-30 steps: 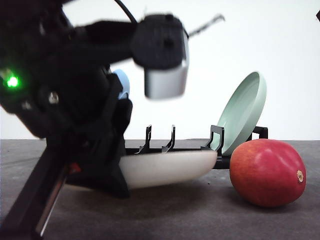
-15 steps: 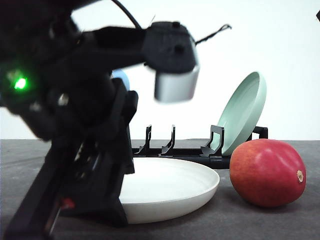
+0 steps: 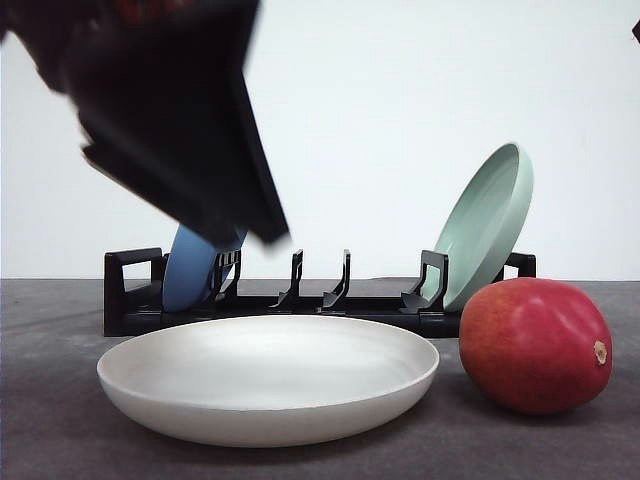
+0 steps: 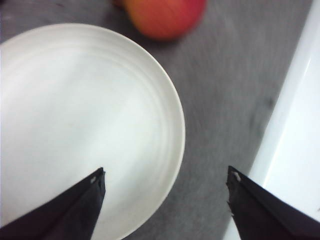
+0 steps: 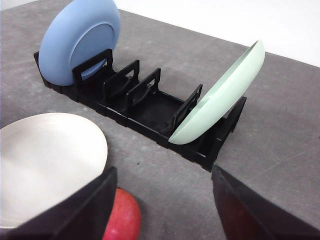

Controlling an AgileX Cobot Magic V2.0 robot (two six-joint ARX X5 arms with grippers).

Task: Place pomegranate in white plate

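text: none legible | labels: none | numbers: none

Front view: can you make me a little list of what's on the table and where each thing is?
white plate: flat on the grey table, empty, in front of the rack
pomegranate: on the table, right of the white plate, not in it
black dish rack: behind the plate
blue plate: standing in the rack's left end
pale green plate: leaning in the rack's right end
left gripper: open, holding nothing, above the white plate's edge
right gripper: open, holding nothing
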